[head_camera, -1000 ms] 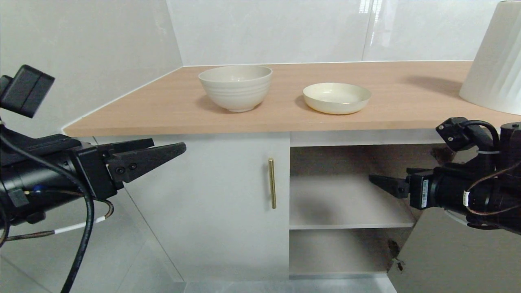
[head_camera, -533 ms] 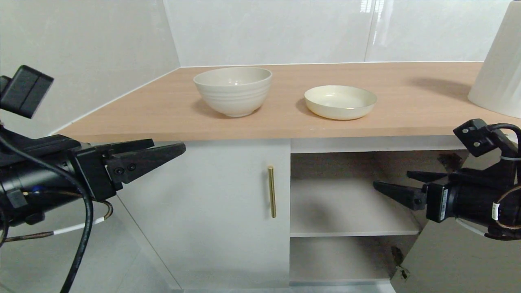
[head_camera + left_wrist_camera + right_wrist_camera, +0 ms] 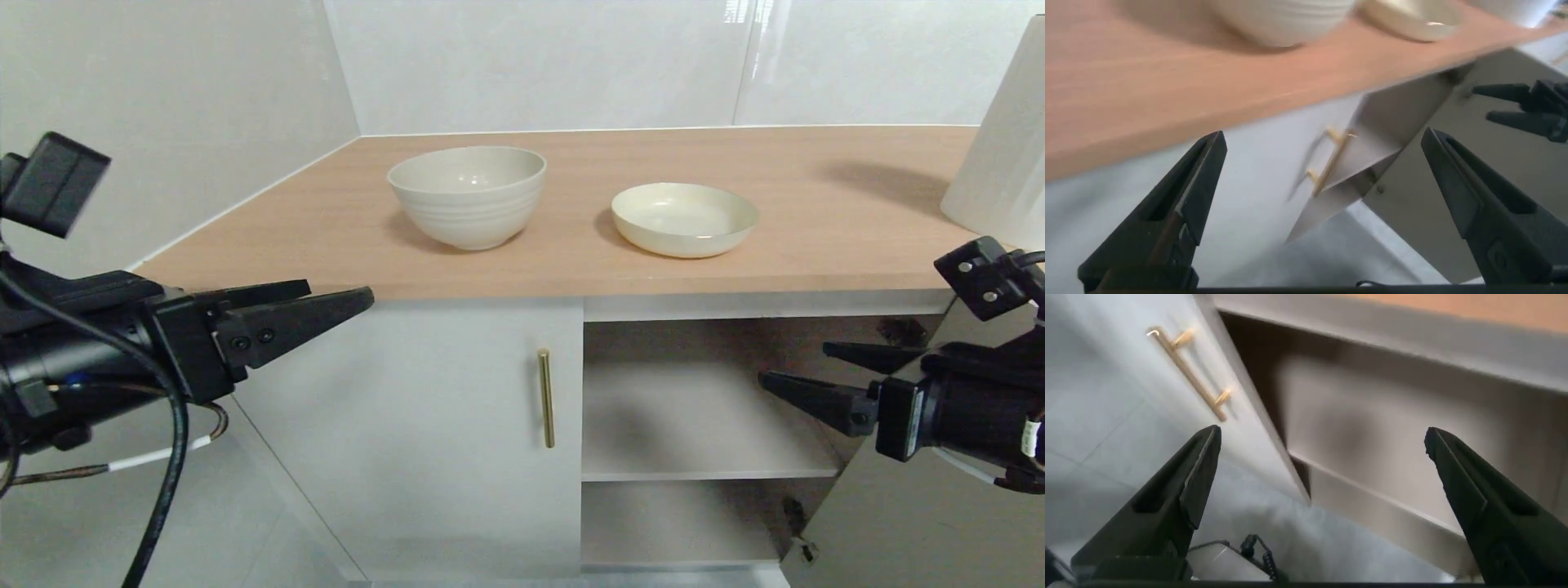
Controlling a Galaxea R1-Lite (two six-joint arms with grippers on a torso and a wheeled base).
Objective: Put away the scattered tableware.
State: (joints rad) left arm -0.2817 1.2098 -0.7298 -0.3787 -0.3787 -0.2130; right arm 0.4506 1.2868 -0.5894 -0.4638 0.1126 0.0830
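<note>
The left gripper (image 3: 339, 292) hangs in front of the cabinet's closed left door (image 3: 424, 441), below the level of the countertop (image 3: 326, 245). Its fingers are spread wide apart and hold nothing. The right gripper (image 3: 794, 363) is level with the open right half of the cabinet, just in front of the upper shelf (image 3: 694, 425). Its fingers are also wide apart and empty.

Both grippers look poised to pick something up rather than to carry, since neither touches any tableware.

The tableware sits on the wooden countertop, above and beyond both grippers. A deep ribbed cream bowl (image 3: 467, 196) stands upright on the left side. A shallow pale-yellow dish (image 3: 684, 219) stands on the right, near the bowl but not touching it. The open compartment lies almost directly under the dish, so the shelf there is probably where the pieces are meant to go.

The counter's front edge overhangs between the grippers and the tableware, so either arm would likely have to rise above it first. The swung-out right door (image 3: 898, 523) stands close beside the right arm and may crowd it. The left door, with its upright brass handle (image 3: 545, 398), covers the other half of the cabinet. A large white cone-shaped object (image 3: 1000, 163) stands at the far right of the counter, well apart from the dish.
</note>
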